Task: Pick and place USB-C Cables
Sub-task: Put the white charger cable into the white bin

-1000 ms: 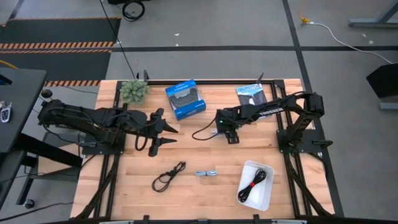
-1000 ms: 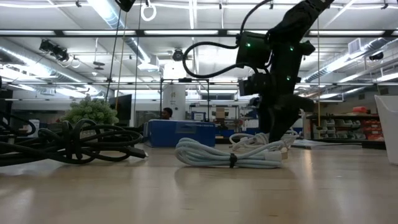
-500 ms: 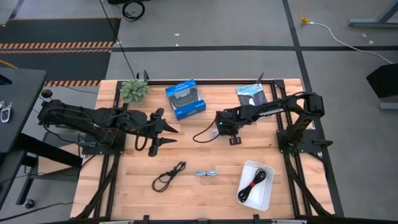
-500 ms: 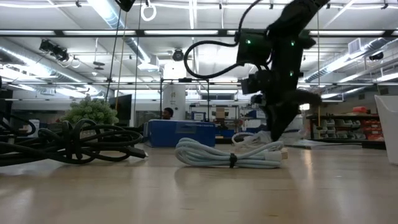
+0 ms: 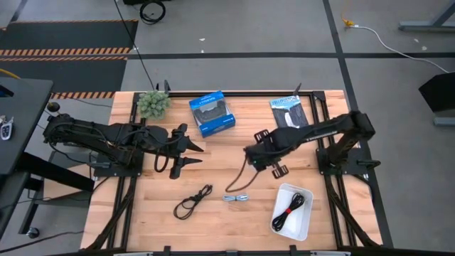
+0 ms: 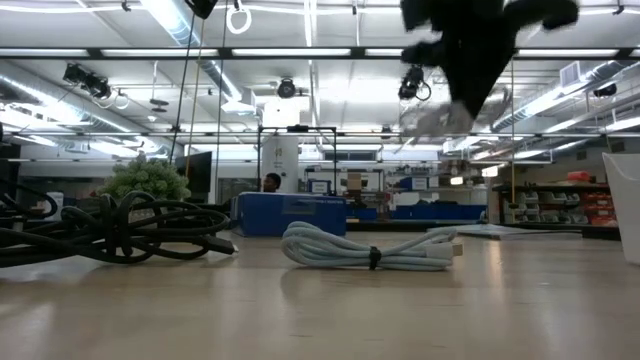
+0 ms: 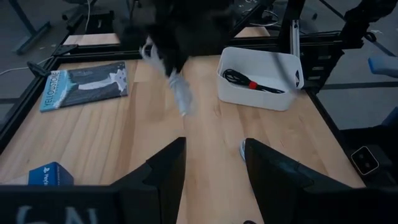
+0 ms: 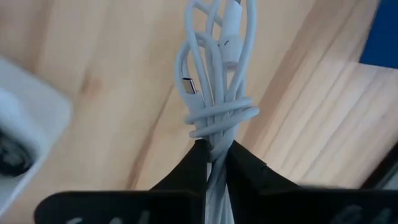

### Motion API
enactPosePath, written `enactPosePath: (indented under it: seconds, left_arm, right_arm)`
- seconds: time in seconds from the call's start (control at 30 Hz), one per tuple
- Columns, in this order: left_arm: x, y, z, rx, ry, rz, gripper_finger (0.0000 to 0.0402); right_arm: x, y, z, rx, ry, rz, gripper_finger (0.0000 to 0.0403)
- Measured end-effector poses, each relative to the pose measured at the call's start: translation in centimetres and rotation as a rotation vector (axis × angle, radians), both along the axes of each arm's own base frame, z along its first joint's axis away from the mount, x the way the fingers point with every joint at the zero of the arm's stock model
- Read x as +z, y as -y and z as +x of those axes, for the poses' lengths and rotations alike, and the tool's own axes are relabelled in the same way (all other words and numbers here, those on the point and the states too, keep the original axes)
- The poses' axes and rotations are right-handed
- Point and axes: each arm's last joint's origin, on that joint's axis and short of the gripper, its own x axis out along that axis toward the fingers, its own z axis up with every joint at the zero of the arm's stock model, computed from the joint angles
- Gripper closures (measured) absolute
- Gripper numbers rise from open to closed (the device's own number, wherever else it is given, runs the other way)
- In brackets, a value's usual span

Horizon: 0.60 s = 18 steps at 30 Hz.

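White cable (image 8: 214, 93): in the right wrist view, pinched between the right gripper (image 8: 214, 163) fingers.
High view: it should be carried to the white bin (image 5: 293, 211).
Left gripper (image 7: 211, 163): fingers spread wide, nothing held.

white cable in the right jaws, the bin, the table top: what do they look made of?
White cable: smooth, slightly glossy plastic or rubber jacket, judging by its soft bends and faint sheen; held by the right gripper.
Bin: white, matte, thin-walled with rounded corners, probably moulded plastic.
Table top: pale wood planks with visible grain and seams, likely sealed butcher block, framed in dark metal.
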Motion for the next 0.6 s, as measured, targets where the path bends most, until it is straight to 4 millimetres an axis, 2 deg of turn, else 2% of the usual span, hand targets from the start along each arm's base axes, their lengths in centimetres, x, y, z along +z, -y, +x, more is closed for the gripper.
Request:
enactPosePath:
  seconds: [0.13, 0.3, 0.47, 0.6]
  left_arm:
    - [0.0, 0.0, 0.0, 0.000, 0.000, -0.001, 0.0230]
    - [0.0, 0.0, 0.0, 0.003, 0.000, -0.005, 0.0230]
    - [0.0, 0.0, 0.0, 0.007, 0.000, -0.005, 0.0230]
    - [0.0, -0.1, 0.0, 0.027, 0.002, 0.003, 0.0230]
  right_arm:
    - [2.9, -1.8, -0.7, 0.011, 0.003, 0.002, 0.0359]
    - [7.0, -3.1, -1.5, -0.016, 0.064, 0.025, 0.0359]
    - [11.3, -4.0, -2.2, -0.009, 0.225, 0.083, 0.0359]
    - [15.0, -4.1, -3.8, -0.012, 0.397, 0.096, 0.0359]
